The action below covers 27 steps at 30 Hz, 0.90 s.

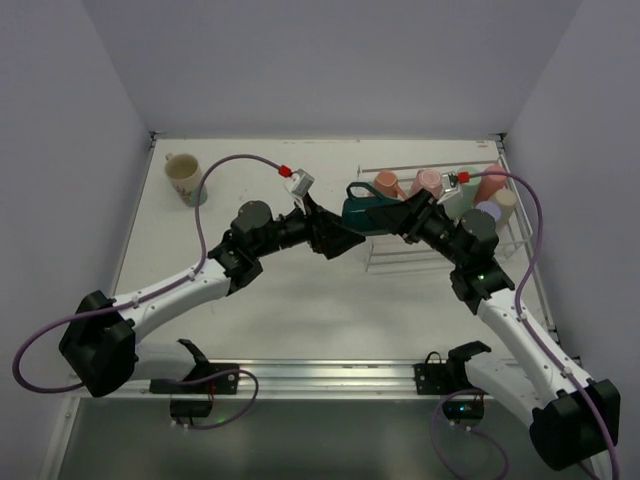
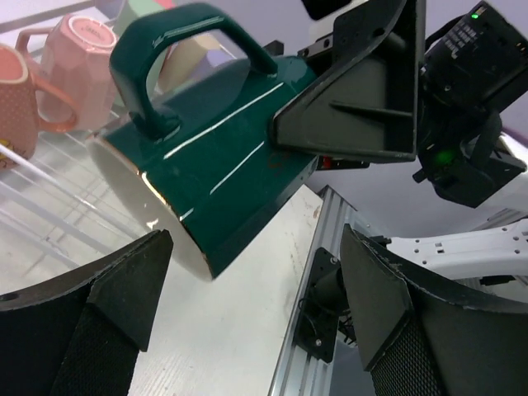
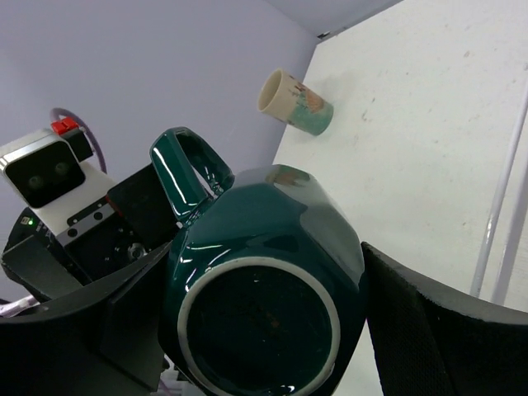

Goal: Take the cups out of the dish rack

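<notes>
Dark green mug (image 1: 368, 213): lies on its side in the air at the left end of the rack, handle up. Its mouth faces the left arm and its base faces the right wrist camera.
Right gripper (image 1: 405, 215): clamped on the dark green mug, one finger (image 2: 355, 107) flat against its wall.
Left gripper (image 1: 335, 240): jaws wide. Its fingers (image 2: 99, 305) stand either side of the mug's mouth; contact cannot be told.
Dish rack (image 1: 400, 255): clear wire, at the back right of the table (image 1: 300, 300).
Cups in the rack: salmon mug (image 1: 390, 185) and pink mug (image 1: 428, 182) in the back row. A coral tumbler (image 1: 491, 182), a lavender cup (image 1: 487, 211) and a cream tumbler (image 1: 507, 199) crowd the right end.
Cream mug (image 1: 183, 178): upright at the back left corner of the table, well apart from the rack.
</notes>
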Each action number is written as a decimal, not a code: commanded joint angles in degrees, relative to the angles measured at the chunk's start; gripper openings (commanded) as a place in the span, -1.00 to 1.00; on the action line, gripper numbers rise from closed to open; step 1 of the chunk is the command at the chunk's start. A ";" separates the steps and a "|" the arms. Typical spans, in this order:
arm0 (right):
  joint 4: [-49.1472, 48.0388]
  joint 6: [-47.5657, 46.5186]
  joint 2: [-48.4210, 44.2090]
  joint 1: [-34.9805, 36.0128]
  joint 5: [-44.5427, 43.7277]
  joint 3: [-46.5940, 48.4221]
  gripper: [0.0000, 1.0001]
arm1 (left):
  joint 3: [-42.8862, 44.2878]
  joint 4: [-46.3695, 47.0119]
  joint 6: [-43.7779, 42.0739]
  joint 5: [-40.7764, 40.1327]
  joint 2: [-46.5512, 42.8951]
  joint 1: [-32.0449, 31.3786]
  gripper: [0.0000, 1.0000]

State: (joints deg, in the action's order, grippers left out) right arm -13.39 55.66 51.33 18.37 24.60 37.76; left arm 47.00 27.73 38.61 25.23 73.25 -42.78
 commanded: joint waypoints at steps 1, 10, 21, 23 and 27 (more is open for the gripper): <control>-11.39 4.45 -0.27 0.00 4.92 0.56 -0.21 | 2.65 7.07 0.76 -0.10 0.57 -0.63 0.78; -18.68 9.20 2.98 0.00 7.65 -2.42 -0.21 | 1.08 13.74 3.49 -0.36 0.75 -0.98 -0.25; -22.91 13.16 5.89 0.00 9.67 -4.45 0.89 | -1.30 10.25 0.07 -10.20 -6.88 -0.98 -1.00; -22.74 13.25 5.89 0.00 10.03 -4.18 0.98 | -0.43 7.36 -2.56 -13.52 -8.12 -0.99 -1.00; -22.30 12.99 5.36 -0.09 9.85 -4.80 0.98 | 5.18 -3.45 -8.71 -21.44 -10.41 -0.98 -1.00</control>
State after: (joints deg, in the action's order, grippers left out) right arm -34.26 69.43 57.32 18.33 33.61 33.06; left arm 45.71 27.16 38.20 14.06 66.19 -44.18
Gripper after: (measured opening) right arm 0.987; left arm 0.106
